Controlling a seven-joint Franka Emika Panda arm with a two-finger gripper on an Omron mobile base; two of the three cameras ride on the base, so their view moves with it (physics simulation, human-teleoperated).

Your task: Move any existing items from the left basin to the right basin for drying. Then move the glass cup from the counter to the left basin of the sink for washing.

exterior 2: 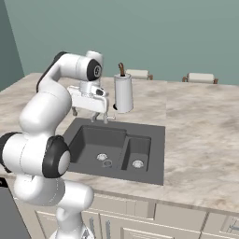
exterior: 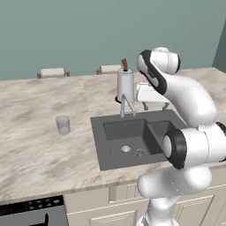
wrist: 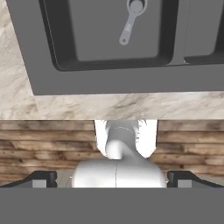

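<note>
The sink (exterior: pixel 100 145) lies in the marbled counter (exterior: pixel 39 150). Its wider left basin (exterior: pixel 119 132) holds a small low round grey object (exterior: pixel 140 152) just right of the silver drain ring (exterior: pixel 126 149); the same object (exterior 2: pixel 107 163) sits by the drain in the right base view. The narrower right basin (exterior 2: pixel 135 147) lies beside it. The glass cup (exterior: pixel 63 125) stands upright on the counter, left of the sink. My gripper (exterior: pixel 155 106) hangs open and holding nothing high above the counter's front edge, in front of the sink. The hand view looks down on the left basin (wrist: pixel 100 39).
A tall steel canister (exterior: pixel 125 84) with a brown stick stands behind the tap, well behind my hand. Two chair backs (exterior: pixel 52 72) show beyond the counter's far edge. An appliance front (exterior: pixel 31 207) lies at the lower left. Wooden floor (wrist: pixel 43 144) shows below the counter front.
</note>
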